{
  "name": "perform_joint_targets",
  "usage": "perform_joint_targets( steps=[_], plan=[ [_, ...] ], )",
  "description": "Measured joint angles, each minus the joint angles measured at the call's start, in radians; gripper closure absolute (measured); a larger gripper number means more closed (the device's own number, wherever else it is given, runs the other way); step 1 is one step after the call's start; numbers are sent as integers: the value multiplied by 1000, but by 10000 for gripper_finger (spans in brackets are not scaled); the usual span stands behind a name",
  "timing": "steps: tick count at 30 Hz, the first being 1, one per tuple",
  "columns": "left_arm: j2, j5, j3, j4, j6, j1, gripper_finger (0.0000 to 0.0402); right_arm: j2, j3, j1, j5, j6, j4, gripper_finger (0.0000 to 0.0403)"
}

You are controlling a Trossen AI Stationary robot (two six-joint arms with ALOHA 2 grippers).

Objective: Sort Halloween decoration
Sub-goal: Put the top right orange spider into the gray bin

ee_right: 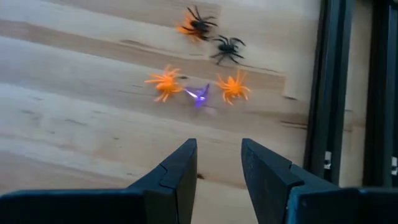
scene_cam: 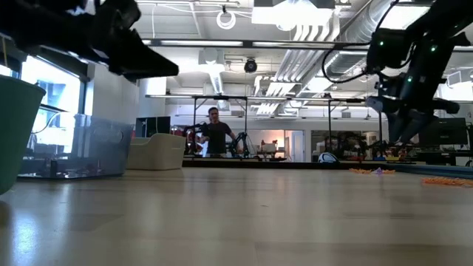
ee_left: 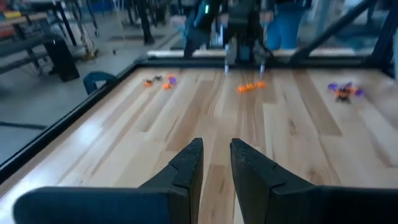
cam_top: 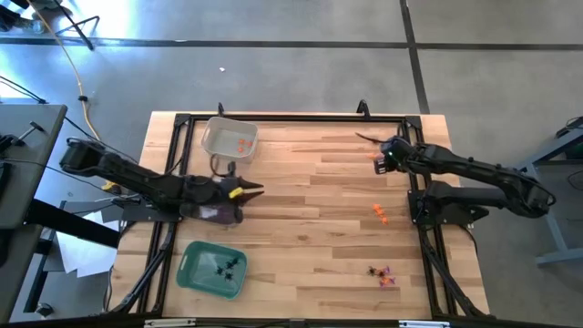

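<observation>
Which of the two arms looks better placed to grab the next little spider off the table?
The right, I'd judge. The right gripper hangs with fingers apart just short of a cluster of orange spiders. The left gripper sits far off between the trays.

Table (cam_top: 310,237) middle is bare wood, open for passage. Clear tray (cam_top: 229,138) and green tray (cam_top: 213,269) block the left side. Small spider trinkets (cam_top: 380,214) dot the right side; black frame rail (cam_top: 291,117) lines the edges.

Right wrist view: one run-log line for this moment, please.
right gripper: open, empty | ahead: tiny orange plastic spiders | left gripper: open, empty
</observation>
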Motion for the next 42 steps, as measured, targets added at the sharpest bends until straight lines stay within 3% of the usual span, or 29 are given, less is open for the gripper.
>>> perform_joint_targets(
  steps=[5, 13, 25, 33, 42],
  plan=[
    [-67, 0, -78, 65, 11, 0, 334, 91, 0, -79, -54, -24, 9, 281],
    [-110, -8, -98, 61, 67, 0, 334, 217, 1, -229, -191, -189, 141, 281],
    [-110, -16, -98, 67, 50, 0, 334, 297, 2, -367, -239, -447, 223, 281],
    [-110, -19, -98, 67, 42, 0, 334, 297, 2, -391, -275, -460, 269, 281],
    [-110, -19, -98, 67, 42, -15, 334, 326, 2, -391, -266, -364, 314, 281]
  ],
)
